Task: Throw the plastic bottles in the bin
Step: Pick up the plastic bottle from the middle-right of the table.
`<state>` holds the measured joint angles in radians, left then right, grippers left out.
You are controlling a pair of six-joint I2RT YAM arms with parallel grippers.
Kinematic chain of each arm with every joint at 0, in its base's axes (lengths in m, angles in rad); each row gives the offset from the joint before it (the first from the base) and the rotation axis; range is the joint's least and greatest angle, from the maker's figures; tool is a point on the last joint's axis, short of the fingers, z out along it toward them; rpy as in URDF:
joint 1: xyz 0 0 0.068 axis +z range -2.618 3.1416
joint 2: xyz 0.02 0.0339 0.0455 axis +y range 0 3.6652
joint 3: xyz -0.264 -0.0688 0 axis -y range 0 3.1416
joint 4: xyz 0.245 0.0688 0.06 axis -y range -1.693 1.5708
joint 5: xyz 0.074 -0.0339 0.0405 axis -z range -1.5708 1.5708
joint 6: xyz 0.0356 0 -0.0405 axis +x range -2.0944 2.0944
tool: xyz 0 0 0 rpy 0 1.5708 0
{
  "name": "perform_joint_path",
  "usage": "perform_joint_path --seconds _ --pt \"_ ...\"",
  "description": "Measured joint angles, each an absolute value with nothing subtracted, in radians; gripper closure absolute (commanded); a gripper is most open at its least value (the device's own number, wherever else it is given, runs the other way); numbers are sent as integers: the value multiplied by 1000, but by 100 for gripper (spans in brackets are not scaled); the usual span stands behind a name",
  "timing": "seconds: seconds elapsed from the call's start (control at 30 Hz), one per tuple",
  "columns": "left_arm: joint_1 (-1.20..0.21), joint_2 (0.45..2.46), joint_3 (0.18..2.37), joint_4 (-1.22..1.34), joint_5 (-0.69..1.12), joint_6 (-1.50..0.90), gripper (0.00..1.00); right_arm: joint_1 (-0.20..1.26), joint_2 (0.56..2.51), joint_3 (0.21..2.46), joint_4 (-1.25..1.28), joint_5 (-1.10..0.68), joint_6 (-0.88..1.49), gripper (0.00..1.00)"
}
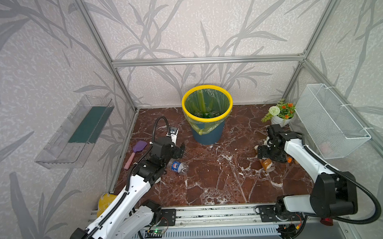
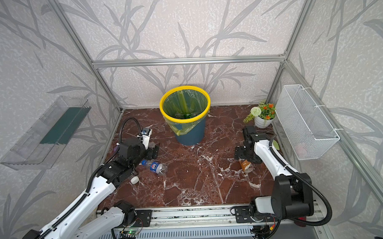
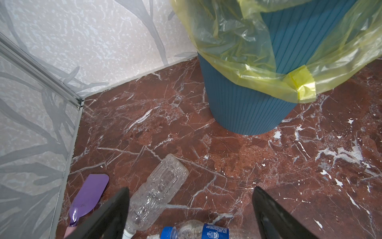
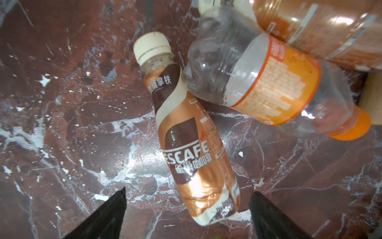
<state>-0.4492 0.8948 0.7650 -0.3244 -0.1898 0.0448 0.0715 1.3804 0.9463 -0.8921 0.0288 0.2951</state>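
The plastic bottles [image 1: 178, 166] lie on their sides on the marble floor [image 1: 210, 185]. At 9 o'clock are a blue-labelled one [image 3: 215, 230] and a clear unlabelled one [image 3: 157, 192]; at 3 o'clock a brown coffee bottle [image 4: 192, 144] touches an orange-labelled one [image 4: 268, 87]. The bin [image 1: 208, 137], dark blue, yellow-rimmed and bag-lined, stands at 12 o'clock with dim green shapes [image 1: 204, 115] at its bottom. The left gripper [image 3: 191, 190] is spread wide, holding nothing. The right gripper [image 4: 189, 191] is spread wide astride the coffee bottle's base.
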Motion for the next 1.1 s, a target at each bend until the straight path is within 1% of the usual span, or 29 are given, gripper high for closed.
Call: perform_joint_path --seconds 0.13,0.23,0.33,0.47,0.57,0.63,0.8,0.97,1.1 --pt "-449 898 765 -325 -190 47 9 87 1441 939 -850 50 294 12" --pt "-449 905 765 -325 -190 49 10 139 1483 939 -817 89 297 15" --pt "-449 910 766 -328 -190 50 11 182 1534 939 -789 100 308 20" --pt "-449 912 766 -329 -191 51 12 197 1605 939 -771 105 330 25" --pt "-449 912 766 -329 -191 50 13 200 1627 939 -756 100 346 33" --pt "-449 912 766 -330 -191 50 13 201 1630 940 -746 93 352 39" --pt "-449 912 766 -330 -191 47 14 219 1623 940 -730 80 358 45" --pt "-449 913 766 -332 -192 41 15 249 1561 940 -719 45 350 47" --pt "-449 913 766 -336 -193 32 16 265 1445 954 -723 2 347 47"
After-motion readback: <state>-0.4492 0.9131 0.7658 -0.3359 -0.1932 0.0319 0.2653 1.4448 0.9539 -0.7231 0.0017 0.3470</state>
